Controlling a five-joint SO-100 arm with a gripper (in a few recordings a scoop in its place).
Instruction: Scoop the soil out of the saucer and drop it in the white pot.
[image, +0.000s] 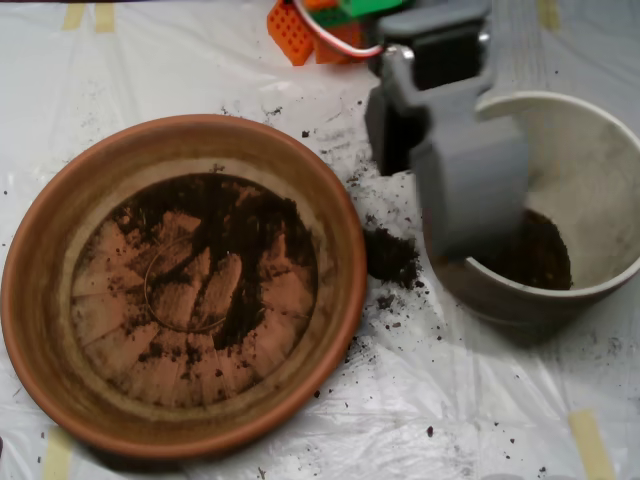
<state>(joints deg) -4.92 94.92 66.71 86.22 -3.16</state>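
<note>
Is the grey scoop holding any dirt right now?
It cannot be told. The scoop hangs over the left edge of the white pot, but its inside is hidden from above. Soil lies in the pot beneath it.

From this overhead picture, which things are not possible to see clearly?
- Overhead view: the tool covers the left side of the white pot, so the soil under it is hidden.
- Whether the tool carries soil: its inside faces away.
- The pot's right rim is cut off by the picture edge.
- The saucer floor under the dark soil is hidden.
</note>
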